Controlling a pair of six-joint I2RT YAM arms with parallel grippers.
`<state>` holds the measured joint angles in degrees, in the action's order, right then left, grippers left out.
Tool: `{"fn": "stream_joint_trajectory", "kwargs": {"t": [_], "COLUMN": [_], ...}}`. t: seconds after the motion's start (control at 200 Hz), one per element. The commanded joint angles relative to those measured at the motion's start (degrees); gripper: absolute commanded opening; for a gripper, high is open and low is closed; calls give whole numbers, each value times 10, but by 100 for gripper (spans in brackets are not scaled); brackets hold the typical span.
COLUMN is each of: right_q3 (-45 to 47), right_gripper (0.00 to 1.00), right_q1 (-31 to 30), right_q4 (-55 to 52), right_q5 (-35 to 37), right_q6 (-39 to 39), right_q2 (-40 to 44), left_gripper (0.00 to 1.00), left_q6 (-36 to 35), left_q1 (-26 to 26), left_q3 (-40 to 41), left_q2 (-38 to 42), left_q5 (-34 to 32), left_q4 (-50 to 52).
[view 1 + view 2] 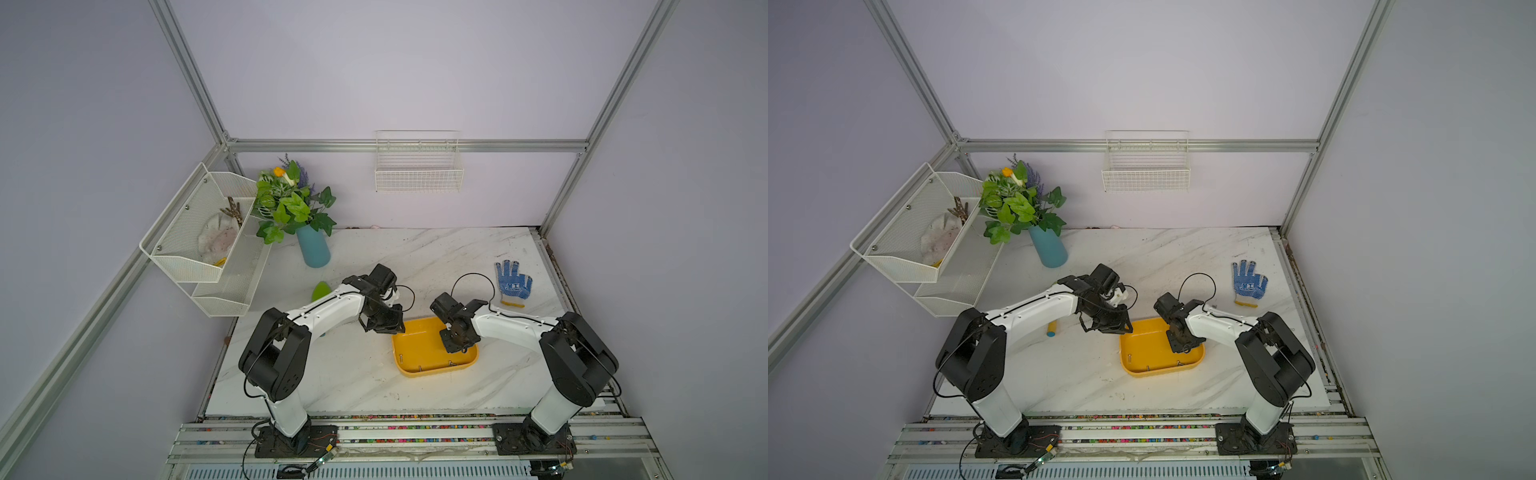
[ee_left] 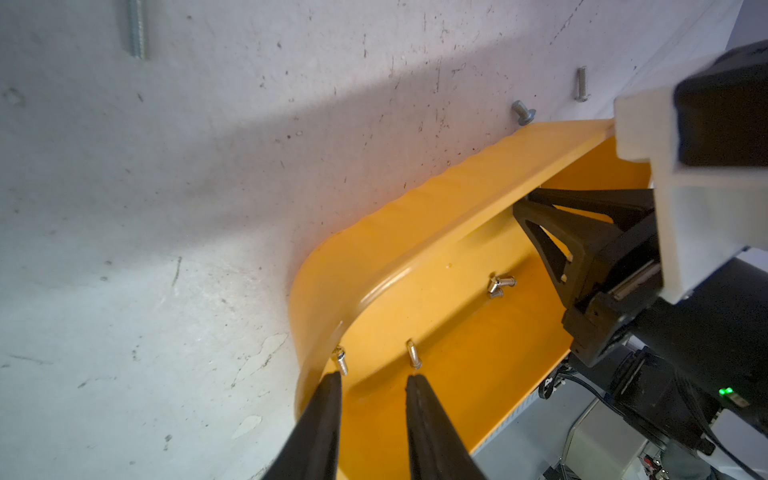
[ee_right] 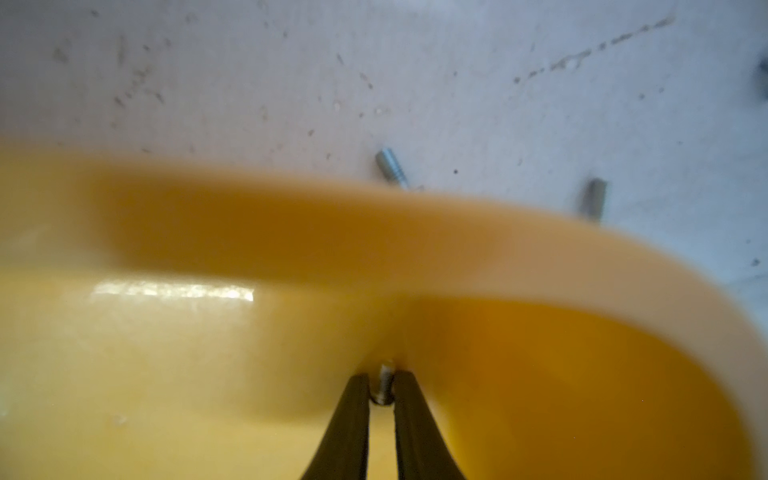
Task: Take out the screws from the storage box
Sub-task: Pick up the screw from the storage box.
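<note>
Storage box: you have the yellow storage box [image 1: 415, 349] lying flat on the marble desk [image 1: 353, 382], between the two arms and closer to the right arm.
Left hand: your left hand [image 2: 374, 376] hangs over a rounded corner of the box. Its fingers stand apart with nothing between them, and each tip ends just short of a screw on the box floor.
Right hand: your right hand [image 3: 381, 375] is down inside the box, at the foot of the wall. Its fingertips stand close on either side of a single screw [image 3: 384, 386]. The gap is narrow, and you cannot tell from this blurred view whether they pinch it.
Screws in the box: the left wrist view shows you one in the corner [image 2: 340, 359], one just beside it [image 2: 413, 353], and two touching each other further along [image 2: 500, 284].
Screws on the desk: two short ones lie just outside the box wall [image 2: 523, 112] [image 2: 582, 83].
Threaded rod: a longer threaded rod [image 2: 136, 29] lies well apart from the box.
Glove: a blue dotted glove [image 1: 513, 282] lies toward the desk's right edge, well apart from the box.
Vase: a blue vase [image 1: 313, 249] with leafy stems stands at the far left corner.
</note>
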<state>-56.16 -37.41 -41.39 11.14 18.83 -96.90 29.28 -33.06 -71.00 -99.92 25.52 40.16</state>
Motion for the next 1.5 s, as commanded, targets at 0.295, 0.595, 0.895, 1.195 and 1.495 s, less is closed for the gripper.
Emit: {"fn": "stream_joint_trajectory", "kwargs": {"t": [0.295,0.595,0.895,1.195,1.495], "right_q3": [14,-27,-57,-98,-103], "right_gripper": [10,7,6,5,5], "right_q1": [-1,-2,4,44,137], "right_q4": [6,-12,-37,-67,-61], "right_q5": [-6,-8,-4,-16,-31], "right_q6": [-5,-6,-8,-18,-40], "right_q2": [-22,14,41,82,117], "left_gripper": [32,32,32,32,32], "left_q6": [-11,-11,-10,-10,-13], "left_q1": [2,2,2,6,14], "left_q3": [-27,-29,-26,-28,-25], "left_q2": [-5,-3,4,5,9], "left_q5": [0,-1,-6,-13,-17], "left_q4": [16,17,18,24,34]}}
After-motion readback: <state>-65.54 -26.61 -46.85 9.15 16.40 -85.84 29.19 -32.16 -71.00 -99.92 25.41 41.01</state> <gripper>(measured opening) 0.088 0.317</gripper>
